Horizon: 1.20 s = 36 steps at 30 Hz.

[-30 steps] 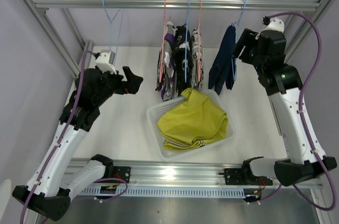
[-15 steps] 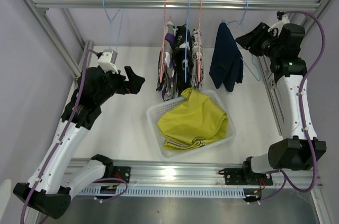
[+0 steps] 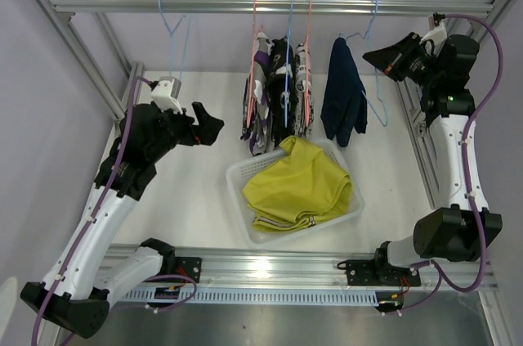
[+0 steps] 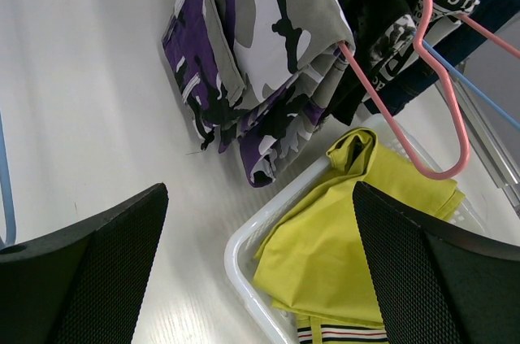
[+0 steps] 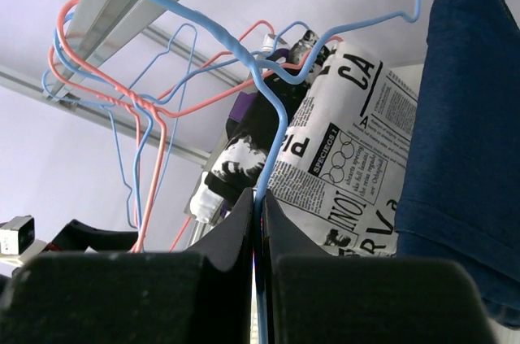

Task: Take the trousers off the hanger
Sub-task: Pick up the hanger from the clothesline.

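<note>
Navy trousers [image 3: 341, 92] hang on a blue hanger [image 3: 377, 96] at the right end of the rail. My right gripper [image 3: 372, 57] is shut on that hanger's wire. In the right wrist view the blue hanger [image 5: 275, 137] runs down between the closed jaws of the right gripper [image 5: 258, 207], with the navy trousers [image 5: 465, 141] at the right. Three patterned trousers [image 3: 279, 96] hang mid-rail on pink and blue hangers. My left gripper [image 3: 209, 127] is open and holds nothing, left of the purple patterned trousers [image 4: 244, 51]. Yellow trousers [image 3: 298, 186] lie in the basket.
A white basket [image 3: 239, 176] sits at the table's middle, its rim [image 4: 237, 256] below my left gripper [image 4: 260, 222]. An empty blue hanger [image 3: 173, 31] hangs at the rail's left end. Frame posts stand along both sides.
My right gripper turned and moved slightly toward the rail, then closed on the blue hanger's wire. The navy trousers swayed slightly. The left arm stayed put.
</note>
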Each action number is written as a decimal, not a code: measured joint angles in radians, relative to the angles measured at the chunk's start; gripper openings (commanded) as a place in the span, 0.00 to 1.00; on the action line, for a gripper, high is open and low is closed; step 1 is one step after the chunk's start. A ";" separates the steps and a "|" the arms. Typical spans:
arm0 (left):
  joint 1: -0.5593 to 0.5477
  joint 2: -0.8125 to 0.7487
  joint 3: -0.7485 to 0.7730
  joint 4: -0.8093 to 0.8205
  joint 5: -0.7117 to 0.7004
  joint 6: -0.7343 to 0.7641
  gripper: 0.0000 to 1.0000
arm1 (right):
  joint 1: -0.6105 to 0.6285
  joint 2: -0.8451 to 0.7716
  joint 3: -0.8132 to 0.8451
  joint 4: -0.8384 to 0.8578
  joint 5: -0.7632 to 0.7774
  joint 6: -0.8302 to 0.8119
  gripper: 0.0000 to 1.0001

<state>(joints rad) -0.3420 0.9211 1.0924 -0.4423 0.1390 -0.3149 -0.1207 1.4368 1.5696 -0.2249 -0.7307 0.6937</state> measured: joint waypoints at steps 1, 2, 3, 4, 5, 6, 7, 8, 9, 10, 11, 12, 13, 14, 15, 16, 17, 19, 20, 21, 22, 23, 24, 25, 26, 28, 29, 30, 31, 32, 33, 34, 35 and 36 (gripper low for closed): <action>0.000 0.000 0.000 0.000 0.001 0.000 0.99 | 0.000 0.001 0.001 0.001 -0.005 0.004 0.00; 0.000 0.000 0.000 0.000 0.002 0.000 1.00 | 0.000 0.002 0.003 0.001 -0.009 0.006 0.00; 0.000 0.000 0.000 0.000 0.003 0.000 0.99 | 0.000 0.003 0.005 0.000 -0.012 0.008 0.00; 0.000 0.000 0.000 0.000 0.004 0.000 0.99 | 0.000 0.003 0.009 -0.001 -0.015 0.010 0.00; 0.000 0.000 0.000 0.000 0.005 0.000 0.99 | 0.000 0.005 0.015 -0.004 -0.016 0.011 0.00; 0.000 0.000 0.000 0.000 0.005 0.000 0.99 | 0.000 0.007 0.024 -0.009 -0.016 0.012 0.00; 0.000 0.000 0.000 0.000 0.005 0.000 0.99 | 0.000 0.010 0.032 -0.011 -0.016 0.013 0.00; 0.000 0.000 0.000 0.000 0.005 0.000 0.99 | 0.000 0.012 0.042 -0.018 -0.016 0.014 0.00; 0.000 0.000 0.000 0.000 0.005 0.000 0.99 | 0.000 0.014 0.051 -0.023 -0.017 0.014 0.00; 0.000 0.000 0.000 0.000 0.006 0.000 0.99 | 0.000 0.017 0.063 -0.032 -0.018 0.015 0.00; 0.000 0.000 0.000 0.000 0.006 0.000 1.00 | 0.000 0.018 0.074 -0.039 -0.019 0.017 0.00; 0.000 0.000 0.000 0.000 0.006 0.000 0.99 | 0.000 0.020 0.085 -0.046 -0.019 0.020 0.00; 0.000 0.000 0.000 0.000 0.006 0.000 0.99 | 0.000 0.023 0.100 -0.054 -0.019 0.022 0.00; 0.000 0.000 0.000 0.000 0.006 0.000 0.99 | 0.000 0.024 0.111 -0.057 -0.020 0.025 0.00; 0.000 0.000 0.000 0.000 0.006 0.000 0.99 | 0.000 0.026 0.126 -0.060 -0.019 0.029 0.00; 0.000 0.000 0.000 0.000 0.006 0.000 0.99 | 0.000 0.030 0.145 -0.066 -0.019 0.032 0.00; 0.000 0.000 0.000 0.000 0.007 0.000 0.99 | 0.000 0.035 0.167 -0.073 -0.019 0.033 0.00; 0.000 0.000 0.000 0.000 0.007 0.000 0.99 | 0.000 0.040 0.200 -0.077 -0.019 0.039 0.00; 0.000 0.000 0.000 0.000 0.007 0.000 0.99 | 0.000 0.042 0.220 -0.080 -0.021 0.042 0.00; 0.000 0.000 0.000 0.000 0.008 0.000 0.99 | 0.000 0.045 0.240 -0.084 -0.022 0.048 0.00; 0.000 0.000 0.000 0.000 0.007 0.000 0.99 | 0.000 0.047 0.254 -0.086 -0.024 0.053 0.00; 0.000 -0.001 0.000 0.000 0.007 0.000 1.00 | 0.000 0.049 0.271 -0.089 -0.025 0.059 0.00; 0.000 -0.001 0.000 0.000 0.008 0.000 0.99 | 0.000 0.052 0.288 -0.090 -0.027 0.065 0.00; 0.000 -0.001 0.000 0.000 0.007 0.000 0.99 | 0.000 0.056 0.306 -0.098 -0.031 0.068 0.00; 0.000 -0.001 0.000 0.000 0.007 0.000 1.00 | 0.000 0.061 0.324 -0.111 -0.037 0.072 0.00; 0.000 -0.002 0.000 0.000 0.007 0.000 0.99 | 0.000 0.070 0.343 -0.128 -0.041 0.077 0.00; 0.000 -0.003 0.000 0.000 0.007 0.000 1.00 | 0.000 0.075 0.354 -0.140 -0.042 0.080 0.00; 0.000 -0.003 0.000 0.000 0.008 0.000 0.99 | 0.000 0.079 0.367 -0.153 -0.043 0.082 0.00; 0.000 -0.005 0.000 0.000 0.007 0.000 0.99 | 0.000 0.083 0.380 -0.166 -0.043 0.084 0.00; 0.000 -0.005 0.000 0.000 0.008 0.000 0.99 | 0.000 0.085 0.394 -0.177 -0.043 0.084 0.00; 0.000 -0.006 0.000 0.000 0.008 0.000 1.00 | 0.000 0.085 0.405 -0.190 -0.043 0.084 0.00; 0.000 -0.006 0.000 0.000 0.008 0.000 1.00 | 0.000 0.085 0.416 -0.202 -0.045 0.084 0.00; 0.000 -0.006 0.000 0.000 0.008 0.000 0.99 | 0.000 0.085 0.428 -0.211 -0.045 0.084 0.00; 0.000 -0.006 0.000 0.000 0.008 0.000 0.99 | 0.000 0.084 0.437 -0.216 -0.046 0.084 0.00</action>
<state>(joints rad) -0.3420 0.9154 1.0920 -0.4423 0.1471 -0.3149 -0.1211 1.5204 2.0064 -0.4408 -0.7765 0.7776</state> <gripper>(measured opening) 0.994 0.022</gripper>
